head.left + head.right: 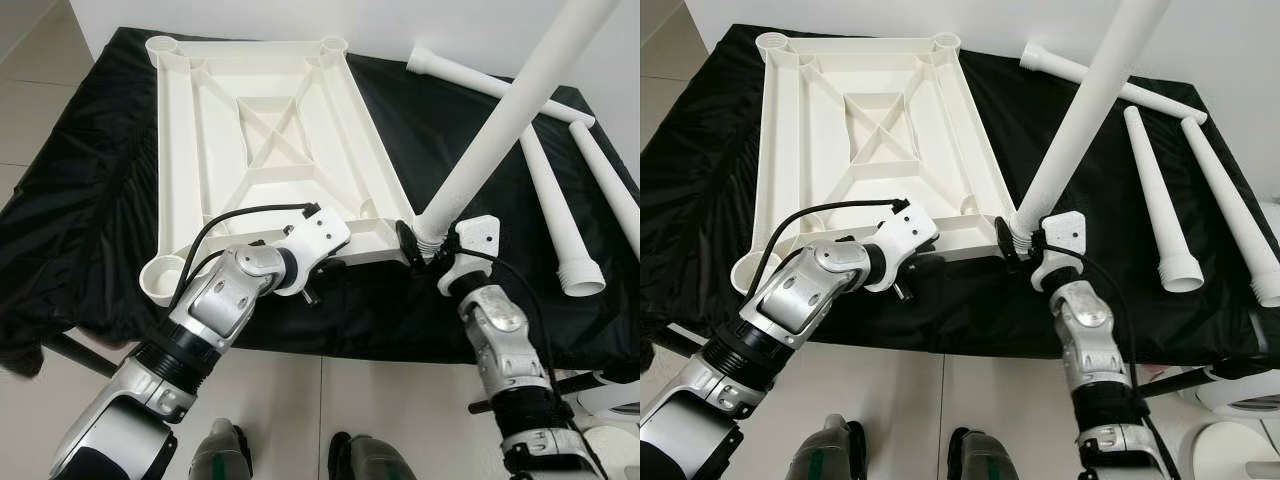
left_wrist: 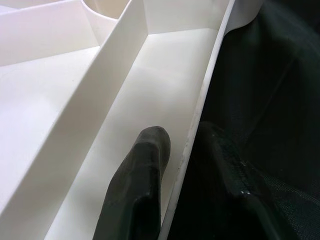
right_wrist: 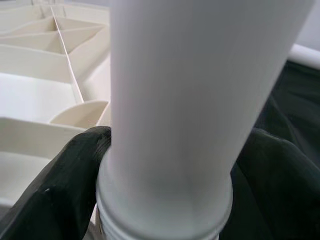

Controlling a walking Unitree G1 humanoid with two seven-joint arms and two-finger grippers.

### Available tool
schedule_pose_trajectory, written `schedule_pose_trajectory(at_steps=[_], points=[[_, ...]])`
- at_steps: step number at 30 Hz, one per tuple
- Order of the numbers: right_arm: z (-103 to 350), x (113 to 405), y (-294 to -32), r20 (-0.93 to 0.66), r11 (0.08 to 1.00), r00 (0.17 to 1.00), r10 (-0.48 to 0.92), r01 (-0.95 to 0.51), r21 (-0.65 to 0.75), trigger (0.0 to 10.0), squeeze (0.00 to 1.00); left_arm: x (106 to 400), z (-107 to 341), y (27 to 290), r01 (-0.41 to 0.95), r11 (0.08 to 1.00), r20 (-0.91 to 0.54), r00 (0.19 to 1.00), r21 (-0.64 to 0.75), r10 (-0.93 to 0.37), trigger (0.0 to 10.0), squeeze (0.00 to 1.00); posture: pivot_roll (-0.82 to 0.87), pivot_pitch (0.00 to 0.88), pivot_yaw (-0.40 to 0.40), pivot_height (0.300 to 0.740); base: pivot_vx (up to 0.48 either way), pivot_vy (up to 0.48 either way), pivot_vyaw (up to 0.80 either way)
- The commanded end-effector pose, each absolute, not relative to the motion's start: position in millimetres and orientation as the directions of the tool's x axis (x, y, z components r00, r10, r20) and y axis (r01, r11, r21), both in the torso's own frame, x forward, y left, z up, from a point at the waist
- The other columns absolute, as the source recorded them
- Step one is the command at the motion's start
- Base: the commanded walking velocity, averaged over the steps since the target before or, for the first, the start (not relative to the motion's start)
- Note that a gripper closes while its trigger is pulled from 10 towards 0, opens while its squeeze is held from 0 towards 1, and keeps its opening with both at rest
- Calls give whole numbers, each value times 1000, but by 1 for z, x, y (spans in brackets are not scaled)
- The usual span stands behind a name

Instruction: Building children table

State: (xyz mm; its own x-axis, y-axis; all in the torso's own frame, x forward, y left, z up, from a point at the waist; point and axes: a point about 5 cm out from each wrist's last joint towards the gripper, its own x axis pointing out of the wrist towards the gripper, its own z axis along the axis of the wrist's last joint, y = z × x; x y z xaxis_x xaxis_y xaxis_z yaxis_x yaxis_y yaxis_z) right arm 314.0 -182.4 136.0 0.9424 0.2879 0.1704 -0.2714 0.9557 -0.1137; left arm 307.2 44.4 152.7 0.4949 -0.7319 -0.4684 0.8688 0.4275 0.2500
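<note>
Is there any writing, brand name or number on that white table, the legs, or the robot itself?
None can be read.
Tabletop: plain white ribs, no marking.
Leg in the right end effector: plain.
Loose legs on the black cloth: plain.
Left end effector, clamped on the tabletop's edge: no label visible.

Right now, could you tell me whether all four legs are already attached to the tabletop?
No: three legs lie loose on the black cloth, and the right gripper holds a fourth at the tabletop's corner.

Both arms showing silver jointed shells, black ribbed cuffs, white wrist housings, black cables looping along. Left pincer [image 1: 335,262] and right pincer [image 1: 425,243] wearing long black fingers [image 2: 137,185].
</note>
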Motion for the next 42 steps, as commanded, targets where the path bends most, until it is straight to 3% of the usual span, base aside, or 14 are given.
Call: schedule_pose_trajectory(at_steps=[1,22,42], points=[[138,315,-190,182,959,944,276,-260,-112,10000,0,303,154,41,877,398,-467,480,269,-743,10000,0,10,97,-52,740,0,0,0],[165,317,-195,240,869,837,492,-457,-190,10000,0,305,156,44,875,400,-473,484,273,-736,10000,0,12,118,-42,740,0,0,0],[169,321,-200,231,846,817,528,-483,-227,10000,0,307,158,46,873,403,-473,488,276,-734,10000,0,12,129,-37,740,0,0,0]])
